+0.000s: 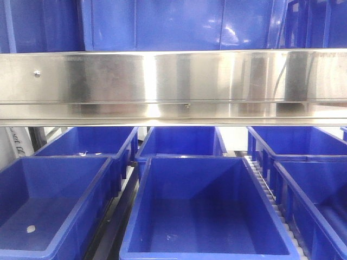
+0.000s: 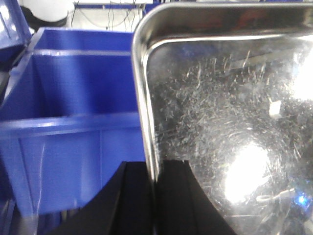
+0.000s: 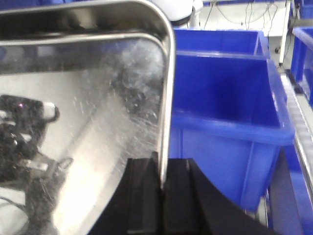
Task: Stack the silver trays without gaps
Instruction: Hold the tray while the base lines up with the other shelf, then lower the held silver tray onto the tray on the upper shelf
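Down at the bottom of the left wrist view, the left gripper [image 2: 155, 171] has its two black fingers [image 2: 134, 196] squeezed close together. Only the thin rim of a silver tray [image 2: 220, 122] sits between them, so it has a tight hold on that rim. The rim it grips is the tray's left side, and the tray's round corner shows near the top. The shiny floor of the tray is full of little scratches and bright spots of light. Just beside the tray, on the left, stands a blue bin [image 2: 73, 98].

Over in the right wrist view, the right gripper [image 3: 163, 169] does the same thing. Its black fingers [image 3: 144, 196] are almost together, and they pinch the right side rim of a silver tray [image 3: 88, 98]. This tray fills the left part of the view, with a round corner at the top. Dark shapes show as a reflection in its floor. Next to it on the right is another blue bin [image 3: 220, 98], and past that bin runs a white roller strip [image 3: 299, 127]. I cannot tell if both grippers hold one tray or two.

From the front, blue bins [image 1: 206, 216] sit in two rows under a long shiny steel band [image 1: 173, 81] with a small screw [image 1: 37, 73]. More blue bins stand above the band.
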